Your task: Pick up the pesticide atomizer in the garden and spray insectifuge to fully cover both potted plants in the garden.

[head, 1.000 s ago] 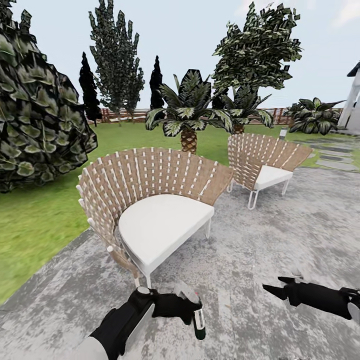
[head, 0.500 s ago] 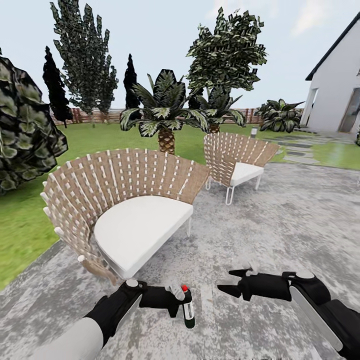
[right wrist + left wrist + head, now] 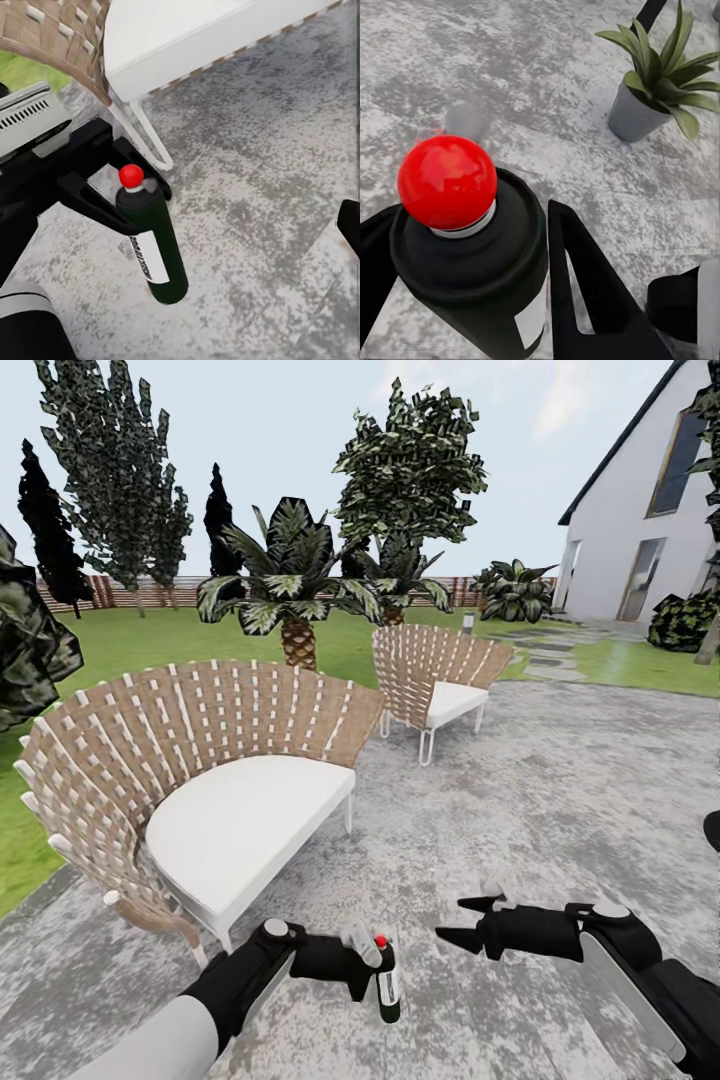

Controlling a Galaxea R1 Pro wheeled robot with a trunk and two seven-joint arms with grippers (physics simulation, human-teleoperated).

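Note:
My left gripper is shut on the pesticide atomizer, a dark green bottle with a white label and a red knob on top, held upright low over the grey paving. The left wrist view looks down on the atomizer's red knob between the black fingers. Beyond it, one potted plant with pointed green leaves stands in a grey pot on the paving. From the right wrist the atomizer hangs in the left gripper near a chair leg. My right gripper is open and empty, just right of the bottle.
Two woven chairs with white cushions stand on the paved circle, one close at left, one farther back. Palms, dark trees, lawn and a brown fence lie behind. A white house and stepping stones are at right.
The whole view has swung to the right, bringing the white house in and pushing the chairs left. The left gripper keeps hold of the atomizer; the right arm shows further in.

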